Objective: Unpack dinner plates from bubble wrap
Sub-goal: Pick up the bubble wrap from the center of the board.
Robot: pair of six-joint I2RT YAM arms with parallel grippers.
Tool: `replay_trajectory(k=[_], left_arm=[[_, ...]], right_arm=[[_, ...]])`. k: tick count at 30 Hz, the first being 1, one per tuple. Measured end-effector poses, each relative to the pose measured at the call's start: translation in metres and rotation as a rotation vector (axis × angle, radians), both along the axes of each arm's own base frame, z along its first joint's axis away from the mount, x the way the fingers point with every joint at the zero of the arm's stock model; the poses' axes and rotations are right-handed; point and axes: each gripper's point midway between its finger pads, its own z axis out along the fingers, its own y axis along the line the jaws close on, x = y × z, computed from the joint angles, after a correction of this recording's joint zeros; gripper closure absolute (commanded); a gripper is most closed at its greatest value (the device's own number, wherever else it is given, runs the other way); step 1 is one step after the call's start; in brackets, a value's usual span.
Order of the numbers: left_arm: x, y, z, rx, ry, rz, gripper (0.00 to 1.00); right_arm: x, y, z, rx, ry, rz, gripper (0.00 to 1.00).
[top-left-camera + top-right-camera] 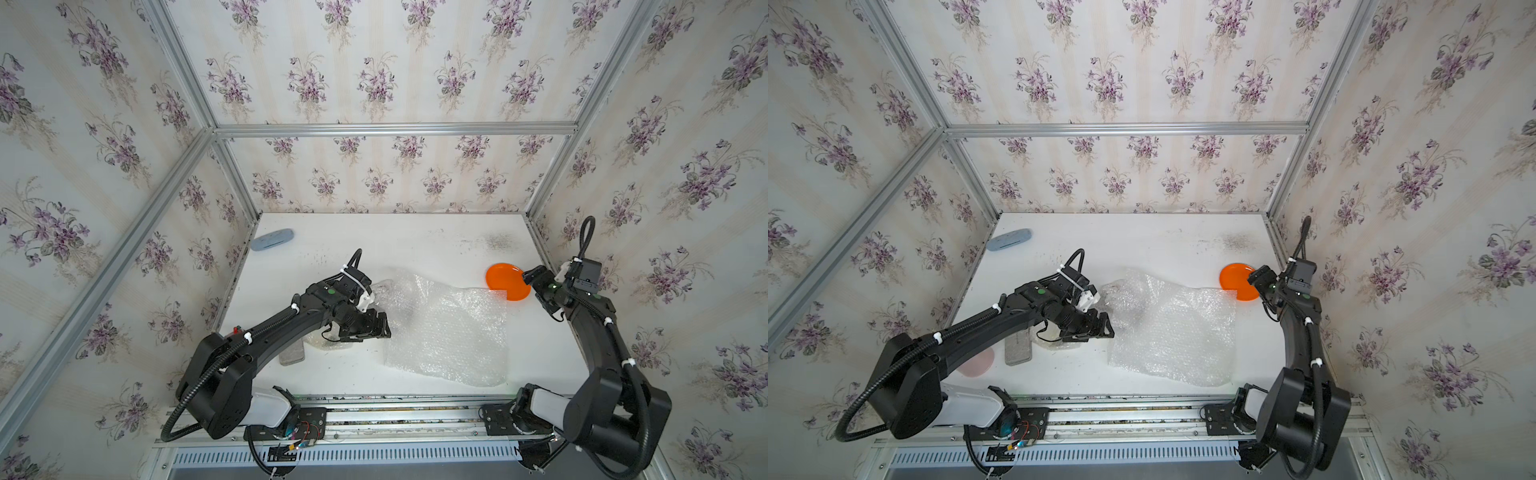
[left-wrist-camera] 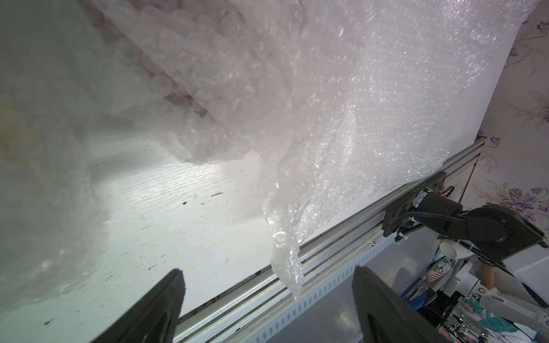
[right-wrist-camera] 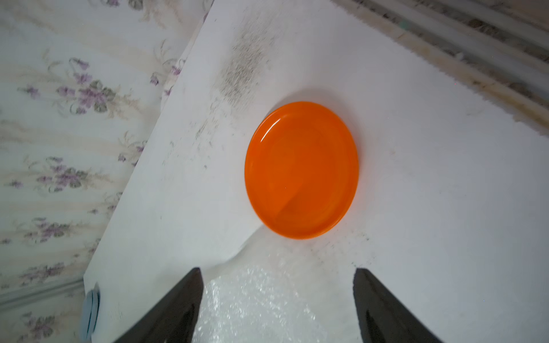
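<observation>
Bright orange plate (image 3: 301, 169), whitish clear bubble wrap (image 1: 449, 328), pale blue oval (image 1: 272, 240)

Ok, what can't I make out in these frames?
- Under the bubble wrap: both top views, the cloudy sheet hides anything beneath.
- Pink round thing: a top view, mostly behind the left arm.
- Grey flat object: top views, partly under that arm; unidentifiable.
- Orange plate: both top views, rim partly behind the right tool.

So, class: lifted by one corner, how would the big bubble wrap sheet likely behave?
The bubble wrap would probably flop and drape: in the left wrist view its corner ends in a limp twist. It looks thin and see-through, so likely light. Pushed, it may crumple rather than slide, given its creased far end.
</observation>
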Motion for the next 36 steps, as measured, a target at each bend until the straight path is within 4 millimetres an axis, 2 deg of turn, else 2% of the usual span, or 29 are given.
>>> replay_trajectory(k=[2,5,7,10,16,18,21,24,32,36], left_arm=[[0.000,-0.003,-0.005,-0.007,0.017,-0.009,0.11],[0.000,-0.008,-0.014,-0.009,0.043,-0.019,0.13],[0.000,-0.014,-0.017,-0.019,0.045,-0.032,0.15],[-0.003,-0.025,-0.024,-0.025,0.054,-0.060,0.19],[-0.011,-0.050,-0.037,-0.021,0.072,-0.106,0.35],[-0.013,-0.055,-0.041,-0.015,0.077,-0.111,0.44],[-0.013,-0.056,-0.045,-0.003,0.081,-0.098,0.68],[-0.010,-0.057,-0.045,0.000,0.068,-0.091,0.83],[-0.006,-0.057,-0.044,0.004,0.051,-0.079,0.98],[-0.004,-0.057,-0.038,-0.003,0.034,-0.076,0.99]], right_arm=[[-0.018,0.026,-0.010,0.034,0.036,0.066,0.20],[-0.053,0.055,-0.030,0.087,0.125,0.132,0.21],[-0.069,0.067,-0.033,0.097,0.154,0.166,0.21],[-0.081,0.083,-0.034,0.102,0.164,0.223,0.22],[-0.117,0.110,-0.076,0.177,0.279,0.295,0.24],[-0.121,0.115,-0.079,0.186,0.286,0.309,0.24],[-0.122,0.119,-0.083,0.207,0.288,0.313,0.24],[-0.123,0.121,-0.085,0.217,0.296,0.314,0.24],[-0.125,0.125,-0.087,0.236,0.306,0.322,0.24],[-0.133,0.128,-0.094,0.255,0.321,0.318,0.24]])
